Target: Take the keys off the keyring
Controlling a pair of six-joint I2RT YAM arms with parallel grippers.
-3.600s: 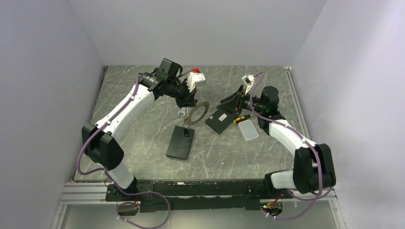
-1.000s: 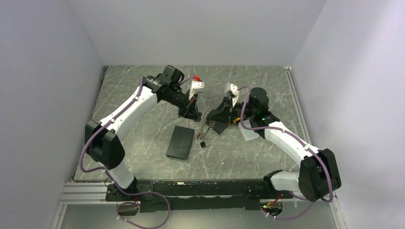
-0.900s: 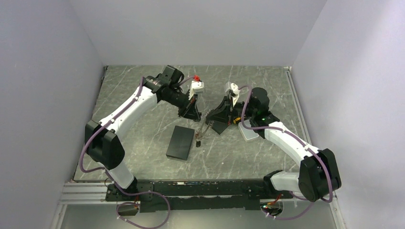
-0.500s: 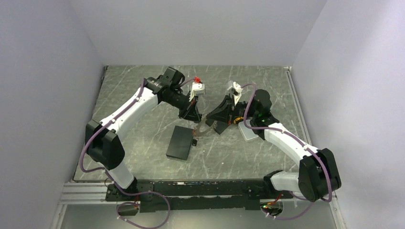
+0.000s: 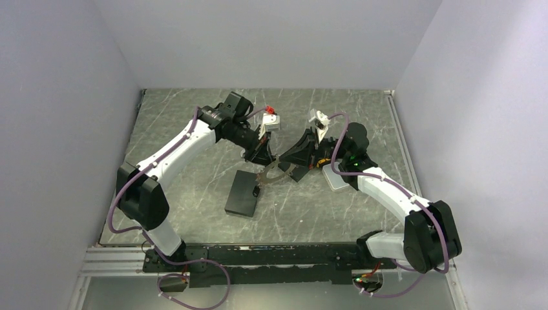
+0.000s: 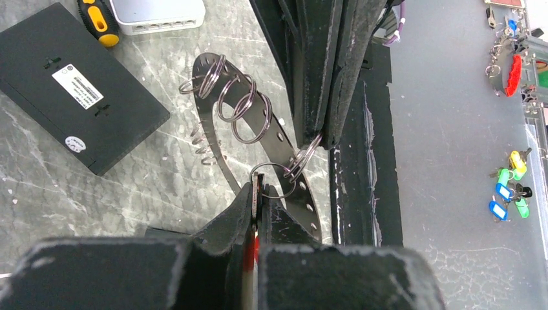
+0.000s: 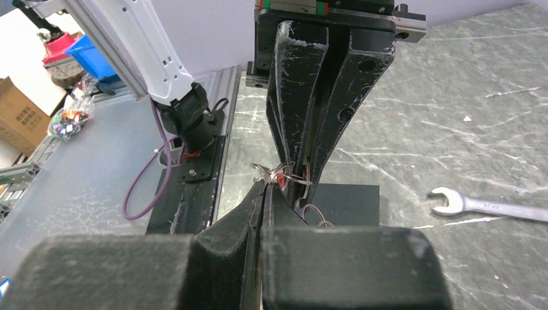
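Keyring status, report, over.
Left gripper jaws shut on keyring. Right gripper jaws shut on it alongside. Split rings threaded on keyring. Black box close by, below.

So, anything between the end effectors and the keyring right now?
Nothing visible. Both are on the keyring: the left end effector and the right end effector each pinch a small split ring on it, close together.

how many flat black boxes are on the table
2. One black box lies toward the near edge, in the open; the second black box sits beside the white device, mostly hidden from above.
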